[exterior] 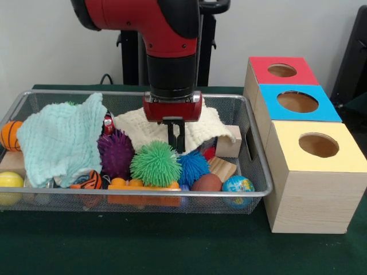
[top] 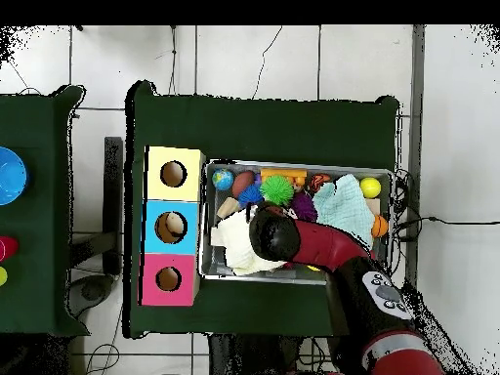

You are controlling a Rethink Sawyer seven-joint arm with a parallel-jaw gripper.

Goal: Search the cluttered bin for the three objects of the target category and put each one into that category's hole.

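Note:
The wire mesh bin (exterior: 143,193) is full of toys and cloths; in the overhead view its rim (top: 298,163) lies right of the boxes. My gripper (exterior: 176,138) hangs in the bin's middle over a cream cloth (exterior: 200,127), its tips just behind a green spiky ball (exterior: 155,164). The fingers stand close together with nothing seen between them. In the overhead view the arm's head (top: 271,232) covers the gripper. The hole (exterior: 297,101) in the blue-topped box is the middle one of three, also in the overhead view (top: 170,227).
A purple spiky ball (exterior: 116,152) and a blue one (exterior: 193,166) flank the green one. A mint cloth (exterior: 63,137) covers the bin's left. An orange ball (exterior: 10,134), yellow ball (exterior: 10,180), globe ball (exterior: 238,184) and wooden block (exterior: 229,146) lie around. Red-topped (exterior: 282,70) and yellow-topped (exterior: 318,145) boxes flank the blue.

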